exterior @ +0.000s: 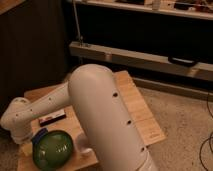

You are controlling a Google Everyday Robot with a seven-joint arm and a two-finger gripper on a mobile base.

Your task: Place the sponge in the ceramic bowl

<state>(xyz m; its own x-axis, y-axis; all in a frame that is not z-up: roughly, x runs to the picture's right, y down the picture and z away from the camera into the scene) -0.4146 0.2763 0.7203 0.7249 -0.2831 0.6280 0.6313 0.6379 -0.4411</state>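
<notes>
Sponge: the sponge (40, 133) shows as a small bright-blue patch, soft-edged and only partly in view, much smaller than the dish beside it.
Sponge place: lower left of the frame, at the upper-left rim of the ceramic bowl (52, 150), between that rim and the white wrist of the arm (95, 110). I cannot tell whether it lies on the wood or leans on the rim.
Ceramic bowl: wide, round, glossy green, with light glinting on its side. It stands at the lower-left corner of the tabletop (136, 107), and nothing can be made out inside it.
Hand: the hand (29, 139) is at the lower left, under the end of the white wrist, just left of the bowl and close to the sponge. It is pale and mostly hidden, so I cannot tell if it is spread or pinching.
Arm: thick and white. It rises from the bottom centre, bends at mid-frame and slopes down to the left.
Box: a white-and-red box (52, 118) lies flat just above the bowl, partly behind the arm.
Cup: a small pale cup (81, 145) stands just right of the bowl, against the arm.
Tabletop: light wooden slats, set at an angle.
Floor: a speckled floor (185, 120) lies to the right.
</notes>
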